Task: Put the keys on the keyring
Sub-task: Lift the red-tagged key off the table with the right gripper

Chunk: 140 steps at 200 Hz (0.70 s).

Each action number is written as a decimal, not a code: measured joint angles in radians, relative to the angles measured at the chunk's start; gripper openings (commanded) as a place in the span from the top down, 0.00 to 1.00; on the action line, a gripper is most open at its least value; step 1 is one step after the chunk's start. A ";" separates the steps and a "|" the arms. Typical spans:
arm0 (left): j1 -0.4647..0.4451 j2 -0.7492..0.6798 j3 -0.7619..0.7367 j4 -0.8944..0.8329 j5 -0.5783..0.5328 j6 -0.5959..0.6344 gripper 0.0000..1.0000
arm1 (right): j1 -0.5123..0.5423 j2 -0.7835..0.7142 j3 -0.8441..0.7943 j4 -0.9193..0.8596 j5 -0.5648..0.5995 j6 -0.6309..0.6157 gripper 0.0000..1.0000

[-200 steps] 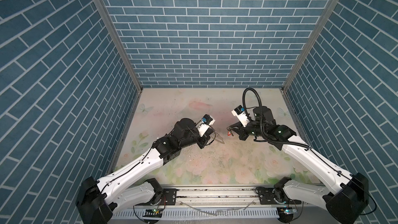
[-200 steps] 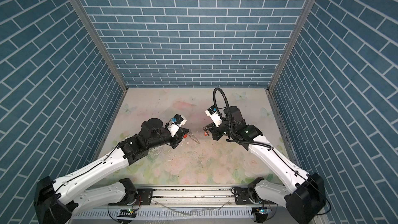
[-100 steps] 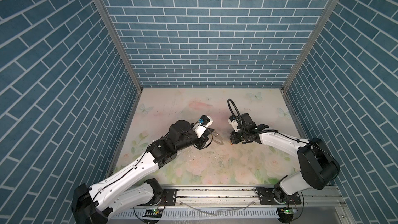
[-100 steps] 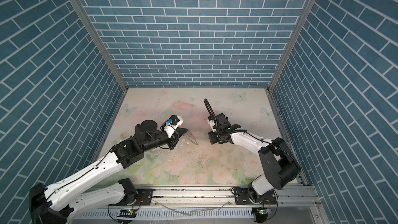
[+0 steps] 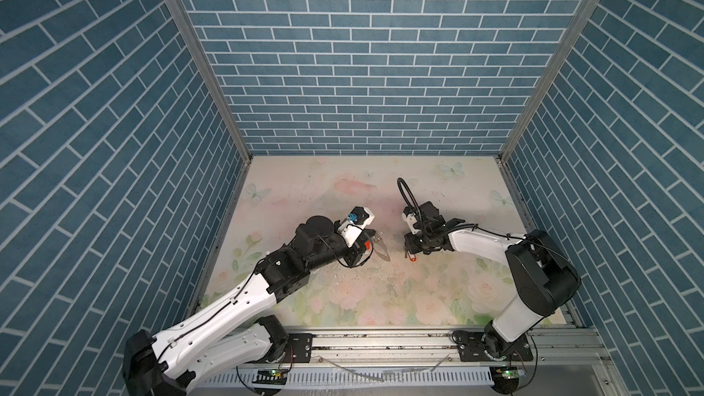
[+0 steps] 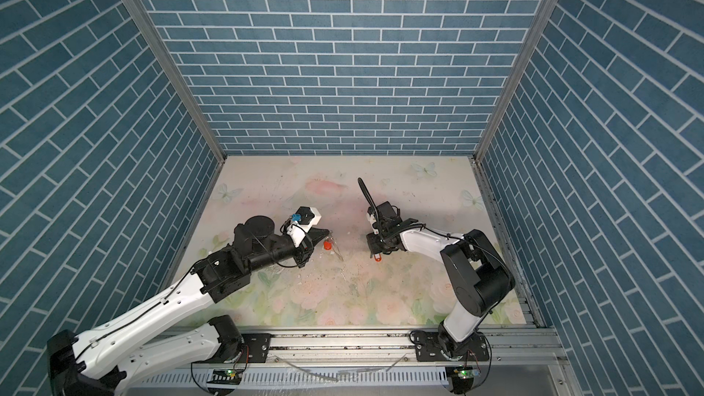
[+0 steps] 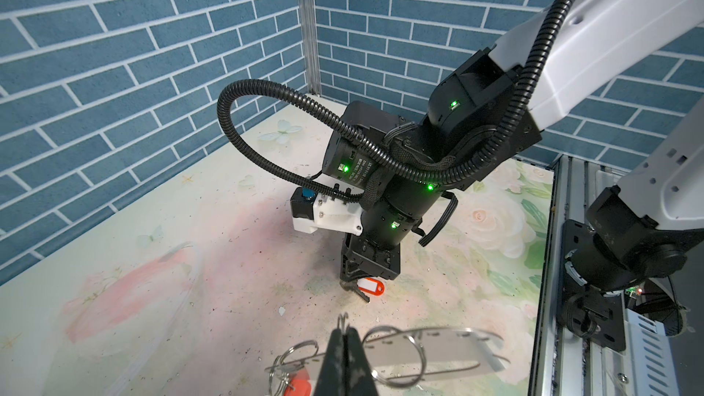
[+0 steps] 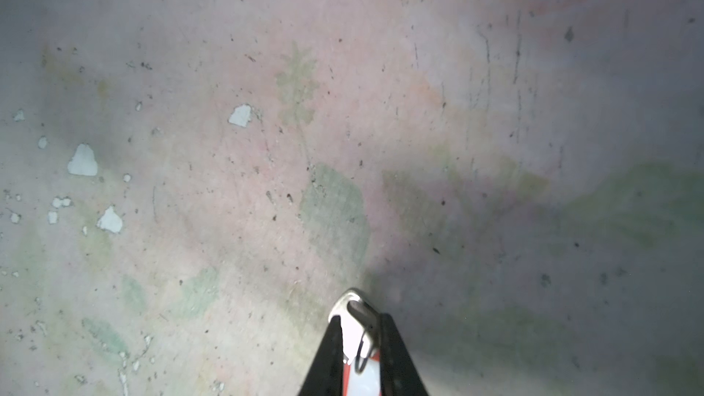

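My left gripper (image 7: 344,331) is shut on a small wire ring of the keyring (image 7: 419,352), a flat elongated loop that it holds level high above the mat. One of the keys (image 7: 299,384), with an orange tag, hangs from a ring at the loop's end. In both top views the keyring (image 5: 381,250) (image 6: 336,252) juts out from the left gripper (image 5: 368,239). My right gripper (image 5: 409,251) points down onto the mat. Its jaws stand slightly apart with the silver head of the second key (image 8: 352,306) between them. That key's tag (image 7: 371,286) (image 6: 377,259) lies flat on the mat.
The floral mat (image 5: 343,184) is scratched, with white chips (image 8: 82,161) near the right gripper. Blue brick walls close three sides. A metal rail (image 5: 381,340) runs along the front. The right arm's black cable loop (image 7: 244,100) arches above its wrist.
The right arm dropped from mid-air beside the keyring down to the mat with its key, and its jaws parted a little. The left arm barely moved and still holds the keyring.
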 measured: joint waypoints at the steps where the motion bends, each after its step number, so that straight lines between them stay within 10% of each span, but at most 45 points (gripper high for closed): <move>1: 0.000 0.000 0.000 0.000 0.000 0.000 1.00 | 0.000 -0.001 0.000 0.000 0.000 0.001 0.81; 140: -0.002 0.001 -0.012 0.000 -0.003 0.000 1.00 | 0.071 -0.040 -0.002 -0.023 0.124 0.024 0.85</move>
